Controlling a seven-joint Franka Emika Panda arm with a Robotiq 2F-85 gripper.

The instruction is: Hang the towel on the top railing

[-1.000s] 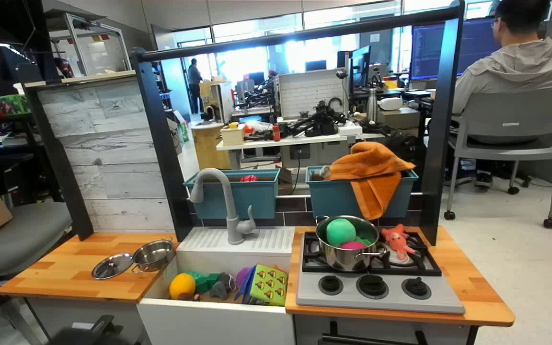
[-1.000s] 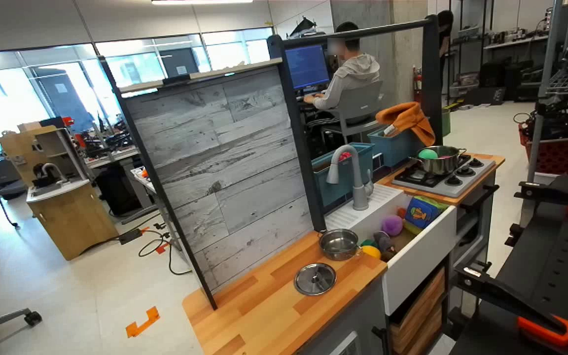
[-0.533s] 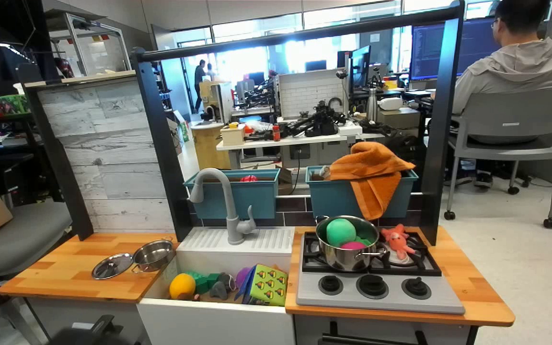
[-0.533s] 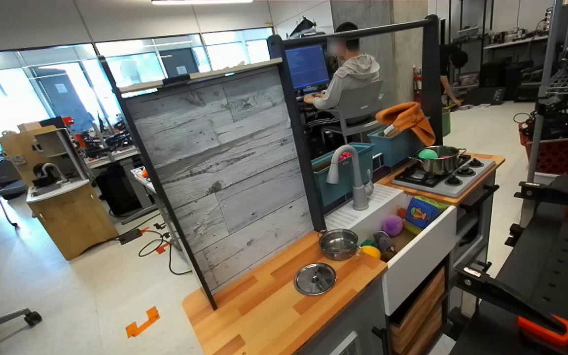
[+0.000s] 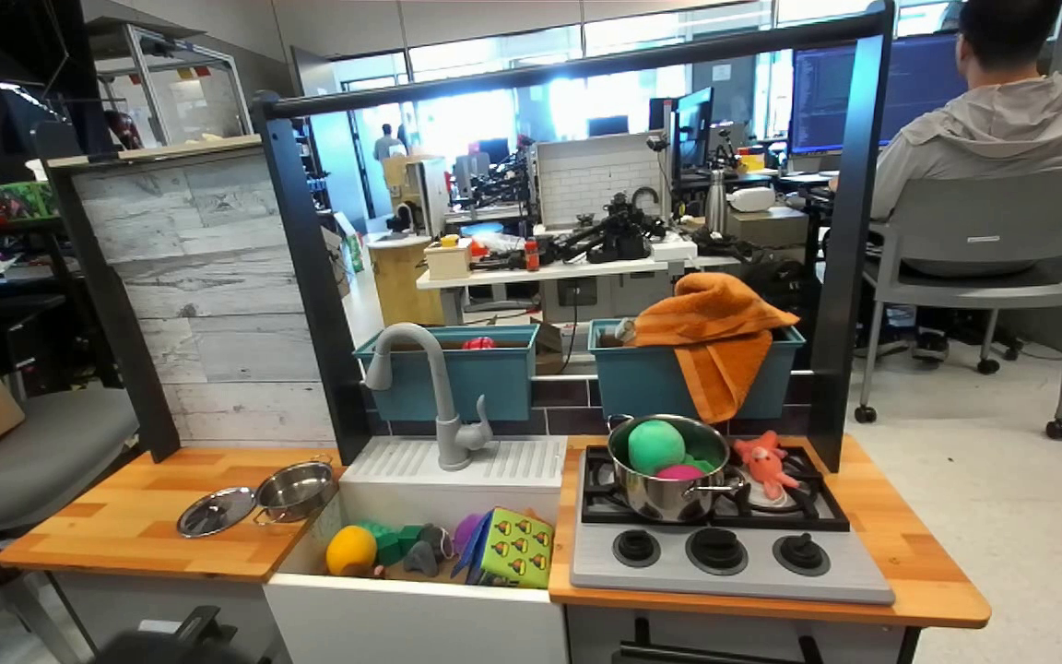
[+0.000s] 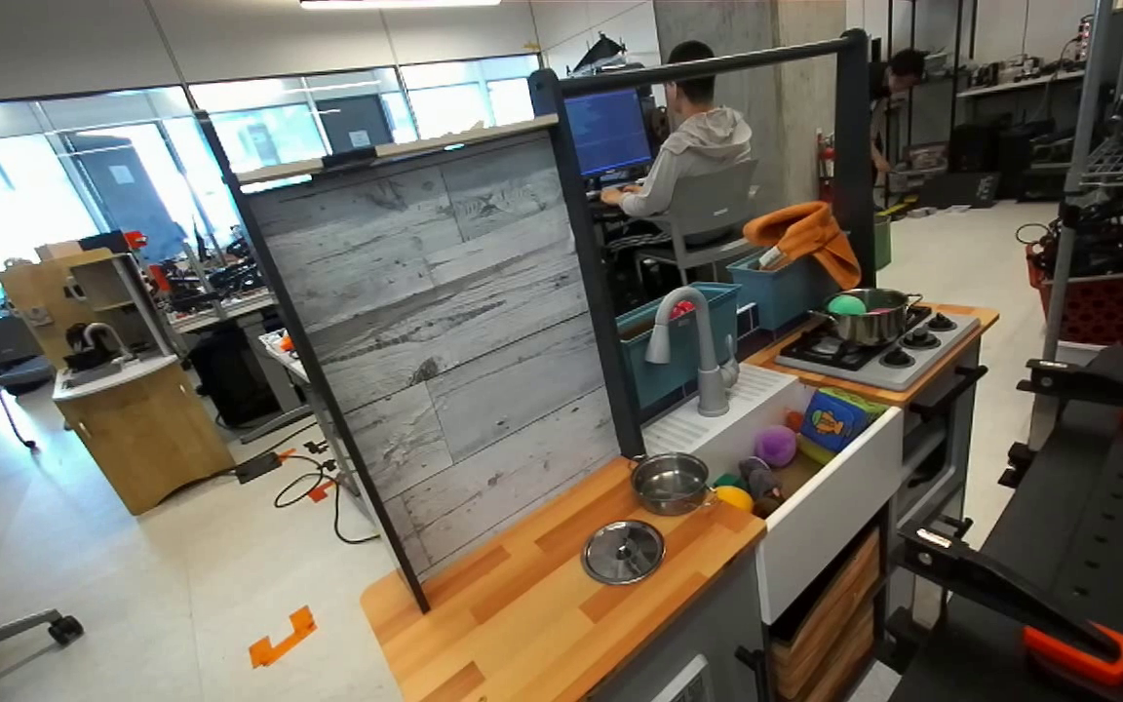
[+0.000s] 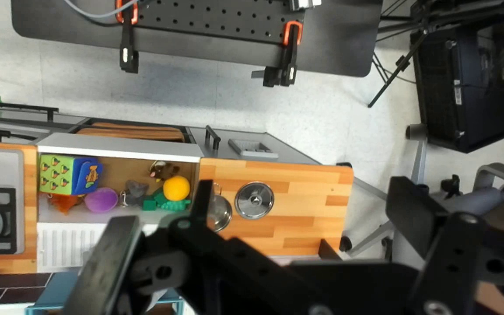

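Bench (image 5: 107, 521): wood-topped, across the lower frame in an exterior view; white sink basin (image 5: 420, 627) in the middle, grey stove (image 5: 672, 563) at lower right.
Top railing (image 5: 577, 66): dark bar spanning the upper frame, right end higher.
Chair (image 5: 992, 207): grey, right edge; its backrest carries a pale label (image 5: 983, 239), too small to read.
Monitor (image 5: 849, 101): upper right, blue screen with lines of writing, too fine to make out.
Teal bin (image 5: 637, 387): right of centre.
Orange towel (image 5: 706, 318): bunched over that bin, one flap down its front; well below the railing in both exterior views.
Hand (image 7: 306, 203): lower part of the wrist view, jaws standing wide apart, holding nothing.
Steel pot (image 5: 665, 498): on the stove, lower right; a green ball (image 5: 656, 447) inside.
Soft cube (image 5: 517, 549): in the sink basin, lower centre; rows of one small repeated picture on its lime side.
Lid (image 5: 216, 510): steel, lower left, on the bench just beside a small pan (image 5: 296, 492).
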